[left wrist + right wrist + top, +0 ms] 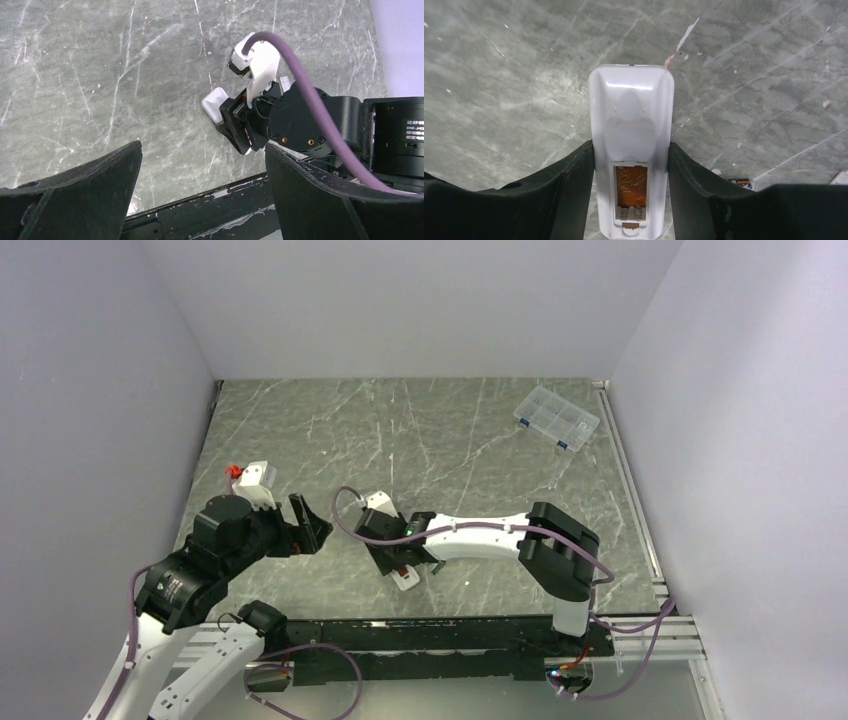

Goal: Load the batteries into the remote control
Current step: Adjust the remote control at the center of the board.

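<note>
The remote control (631, 130) is a slim white bar lying back-up on the table. Its battery bay (631, 187) is open and shows an orange floor and two springs, with no battery in it. My right gripper (630, 146) is shut on the remote's sides; it also shows in the top view (395, 555) and in the left wrist view (242, 125). The remote's white end sticks out past it (405, 578) (214, 103). One dark battery (741, 183) lies on the table just right of the right finger. The other battery is hidden. My left gripper (312, 525) (202, 149) is open and empty, left of the remote.
A clear compartmented plastic box (557, 418) stands at the back right. A small white sliver (841, 176) lies at the right edge of the right wrist view. A black rail (450, 635) runs along the table's near edge, just beneath my left fingers (210, 205).
</note>
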`<control>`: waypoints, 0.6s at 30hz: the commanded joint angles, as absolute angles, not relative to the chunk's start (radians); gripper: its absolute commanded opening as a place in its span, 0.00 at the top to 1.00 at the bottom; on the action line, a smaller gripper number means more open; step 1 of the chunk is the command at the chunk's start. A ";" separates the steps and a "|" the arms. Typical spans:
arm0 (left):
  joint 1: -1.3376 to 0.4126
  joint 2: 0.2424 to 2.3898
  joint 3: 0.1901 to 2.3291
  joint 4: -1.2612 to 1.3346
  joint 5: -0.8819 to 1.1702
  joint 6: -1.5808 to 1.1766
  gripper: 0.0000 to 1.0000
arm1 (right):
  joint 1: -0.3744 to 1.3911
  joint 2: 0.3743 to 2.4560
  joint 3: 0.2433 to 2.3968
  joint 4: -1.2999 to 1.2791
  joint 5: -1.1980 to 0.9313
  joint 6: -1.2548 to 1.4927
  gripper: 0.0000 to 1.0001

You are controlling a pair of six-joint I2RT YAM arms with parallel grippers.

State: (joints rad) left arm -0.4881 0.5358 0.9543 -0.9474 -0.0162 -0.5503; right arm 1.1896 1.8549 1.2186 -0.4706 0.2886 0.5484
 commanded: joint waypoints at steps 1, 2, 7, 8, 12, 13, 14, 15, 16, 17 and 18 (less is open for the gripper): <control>-0.489 0.537 0.962 -0.914 -0.021 -0.541 0.02 | 1.175 1.850 1.291 -0.498 0.342 0.629 0.68; -0.489 0.536 0.962 -0.913 -0.021 -0.541 0.02 | 1.171 1.848 1.290 -0.498 0.341 0.637 0.68; -0.489 0.538 0.960 -0.911 -0.018 -0.541 0.02 | 1.158 1.848 1.293 -0.516 0.344 0.677 0.70; -0.489 0.541 0.961 -0.912 -0.018 -0.541 0.02 | 1.158 1.853 1.297 -0.529 0.347 0.688 0.71; -0.488 0.541 0.960 -0.911 -0.017 -0.540 0.02 | 1.156 1.862 1.297 -0.550 0.358 0.731 0.74; -0.489 0.539 0.960 -0.911 -0.017 -0.539 0.02 | 1.157 1.861 1.294 -0.550 0.358 0.739 0.74; -0.489 0.537 0.960 -0.911 -0.017 -0.540 0.02 | 1.156 1.862 1.290 -0.547 0.354 0.743 0.74; -0.488 0.536 0.960 -0.911 -0.017 -0.540 0.02 | 1.156 1.861 1.286 -0.543 0.350 0.746 0.74; -0.489 0.534 0.960 -0.910 -0.017 -0.540 0.02 | 1.157 1.861 1.283 -0.538 0.345 0.747 0.74; -0.489 0.534 0.960 -0.909 -0.017 -0.539 0.02 | 1.157 1.864 1.280 -0.534 0.339 0.750 0.74; -0.489 0.535 0.960 -0.911 -0.017 -0.539 0.02 | 1.157 1.868 1.279 -0.530 0.336 0.752 0.74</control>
State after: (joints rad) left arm -0.4881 0.5362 0.9539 -0.9474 -0.0158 -0.5499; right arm 1.1576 1.8641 1.2579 -0.5308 0.3241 0.7124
